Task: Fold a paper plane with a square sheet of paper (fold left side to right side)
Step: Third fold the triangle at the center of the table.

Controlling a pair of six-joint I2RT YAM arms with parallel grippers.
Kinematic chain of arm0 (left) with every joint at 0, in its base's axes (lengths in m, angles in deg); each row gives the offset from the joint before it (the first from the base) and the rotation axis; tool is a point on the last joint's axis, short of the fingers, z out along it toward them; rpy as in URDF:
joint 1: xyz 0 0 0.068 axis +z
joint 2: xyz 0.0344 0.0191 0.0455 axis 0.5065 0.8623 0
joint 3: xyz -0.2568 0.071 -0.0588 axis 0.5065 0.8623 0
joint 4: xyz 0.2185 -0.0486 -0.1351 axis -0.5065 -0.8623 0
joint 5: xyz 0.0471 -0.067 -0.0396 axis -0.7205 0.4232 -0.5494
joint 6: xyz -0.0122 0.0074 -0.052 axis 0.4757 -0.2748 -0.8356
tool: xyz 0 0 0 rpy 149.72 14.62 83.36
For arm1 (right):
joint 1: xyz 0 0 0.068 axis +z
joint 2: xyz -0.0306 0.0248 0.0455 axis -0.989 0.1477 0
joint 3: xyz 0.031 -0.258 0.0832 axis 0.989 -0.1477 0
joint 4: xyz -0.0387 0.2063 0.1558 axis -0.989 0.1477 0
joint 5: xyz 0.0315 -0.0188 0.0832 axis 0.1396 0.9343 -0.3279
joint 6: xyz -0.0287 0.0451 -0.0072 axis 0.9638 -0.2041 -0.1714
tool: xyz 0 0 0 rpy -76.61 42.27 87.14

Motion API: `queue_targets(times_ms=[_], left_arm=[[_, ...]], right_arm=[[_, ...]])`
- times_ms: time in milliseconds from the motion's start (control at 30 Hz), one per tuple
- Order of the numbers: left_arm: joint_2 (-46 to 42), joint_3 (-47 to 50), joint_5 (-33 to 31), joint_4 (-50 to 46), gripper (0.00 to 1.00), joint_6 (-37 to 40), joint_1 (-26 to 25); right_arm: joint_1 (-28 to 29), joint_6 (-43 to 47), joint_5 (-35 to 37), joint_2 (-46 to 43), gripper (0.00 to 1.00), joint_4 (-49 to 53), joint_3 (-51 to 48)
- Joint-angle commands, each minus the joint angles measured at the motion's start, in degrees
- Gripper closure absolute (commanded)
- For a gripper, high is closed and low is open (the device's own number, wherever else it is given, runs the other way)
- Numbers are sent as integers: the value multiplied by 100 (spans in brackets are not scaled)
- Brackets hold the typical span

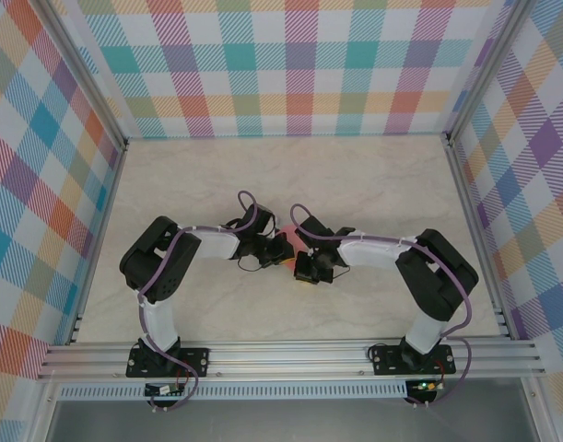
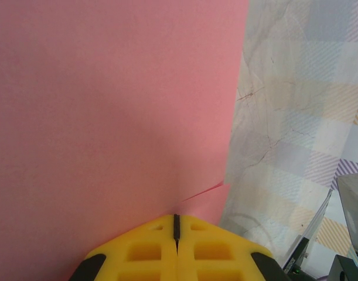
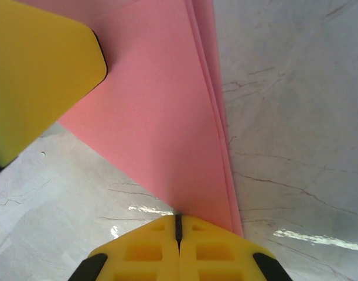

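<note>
Workspace: pale marble-patterned tabletop [image 1: 216, 175], boxed by plaid pastel walls [image 1: 299, 64] on an aluminium frame [image 1: 290, 354].

Both arms reach inward and meet near the table's middle.

Task item: thin salmon-pink paper sheet [image 1: 288, 238], lying on the tabletop between the two wrists and mostly covered by them from above. In the right wrist view the sheet [image 3: 161, 117] is folded: several stacked layers show along its right edge, and it narrows toward the camera to a point.

Left gripper [image 1: 279, 249]: yellow fingers pressed together, with only a thin dark seam between them in its own wrist view [image 2: 176, 218]. The tips sit at the near edge of the pink surface [image 2: 108, 105], beside a small raised flap. Cannot tell whether a layer is caught between the fingers.

Right gripper [image 1: 307, 269]: also fully closed, seam only [image 3: 178, 219]. Its tips meet the narrow end of the paper, which runs beneath them. Pinching or merely pressing: cannot tell.

A yellow finger [image 3: 38, 76] of the left gripper overlaps the sheet's left edge in the right wrist view.
</note>
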Motion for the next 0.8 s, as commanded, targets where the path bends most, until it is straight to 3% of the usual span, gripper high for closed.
queue_targets(times_ms=[0, 367, 567, 767], left_arm=[[120, 133, -292, -221, 97, 101, 4], [109, 152, -340, -269, 98, 125, 31], [83, 128, -322, -266, 98, 128, 34], [52, 135, -322, -274, 98, 123, 32]], right_arm=[[19, -110, 258, -95, 96, 738, -248], [-253, 13, 490, -687, 97, 1016, -771], [-133, 414, 328, -1146, 97, 933, -414], [-15, 311, 169, -579, 97, 540, 16]])
